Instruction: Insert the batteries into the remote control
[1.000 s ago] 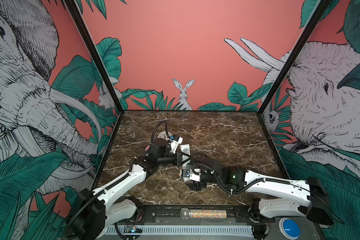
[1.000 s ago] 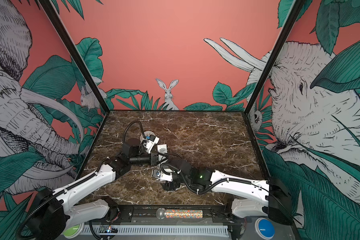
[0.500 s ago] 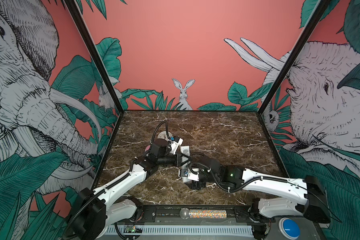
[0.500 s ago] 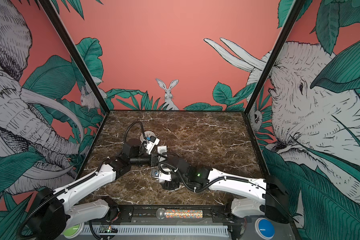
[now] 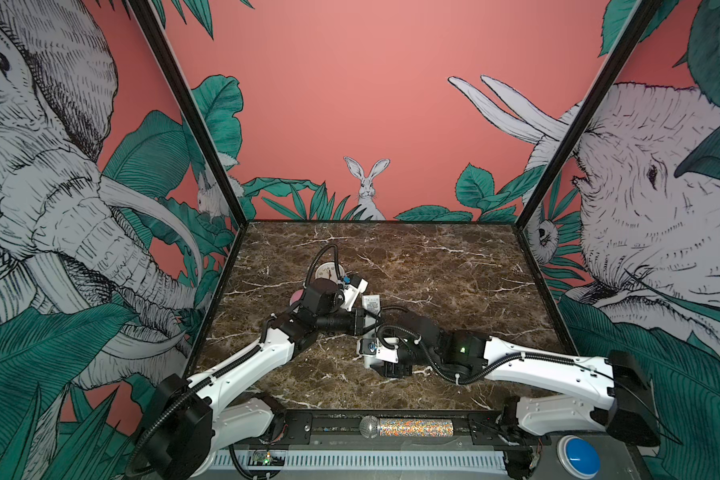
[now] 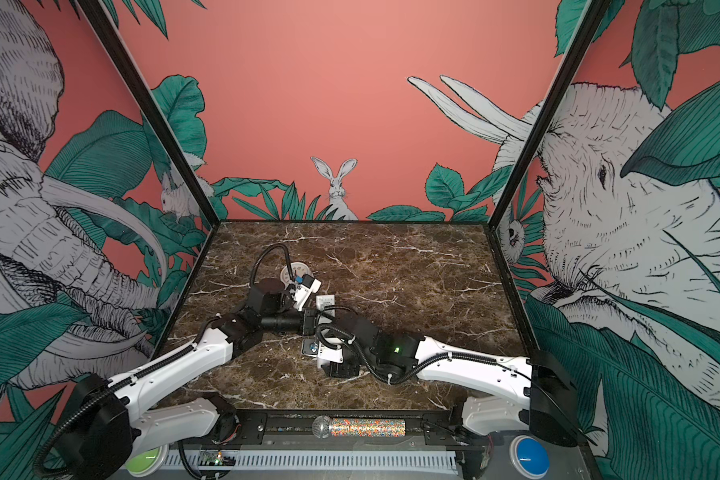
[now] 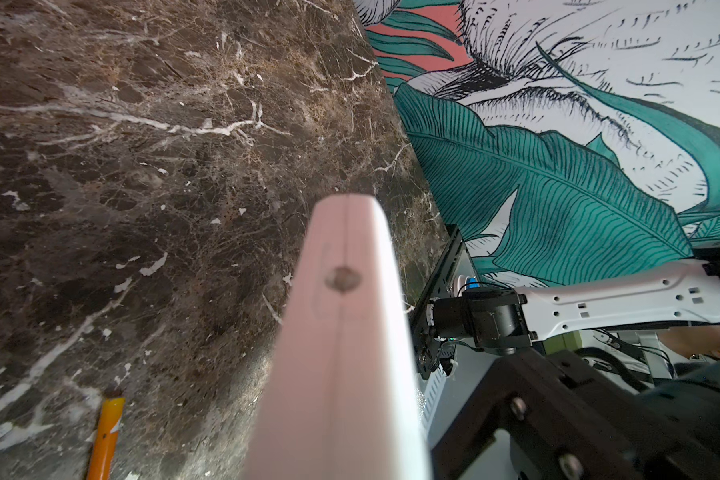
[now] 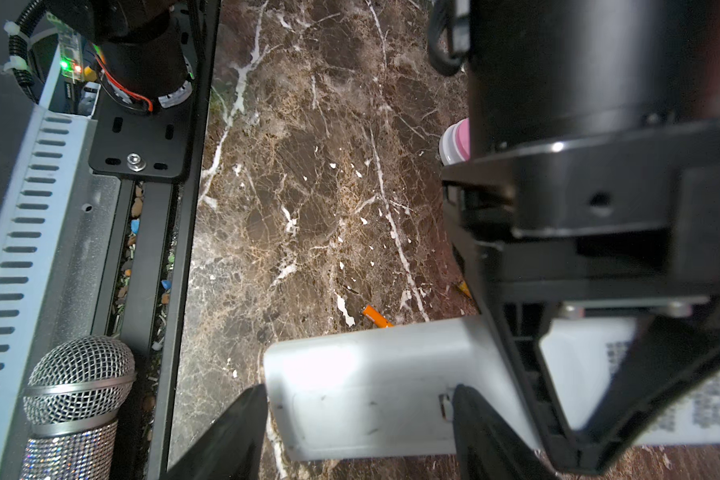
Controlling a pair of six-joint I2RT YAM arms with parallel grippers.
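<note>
Left gripper (image 5: 361,323) is clenched on the remote control (image 8: 371,386). Right gripper (image 8: 358,419) is parted, with its fingers (image 8: 238,428) straddling the remote's end edge. An orange object (image 8: 376,316) peeks out just beyond. Bare marble tabletop (image 8: 308,187) runs clear to the front rail (image 8: 150,249).

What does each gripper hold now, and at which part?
The left gripper is shut on the remote control, across its middle. The right gripper straddles its plain end; whether it grips cannot be told.
</note>
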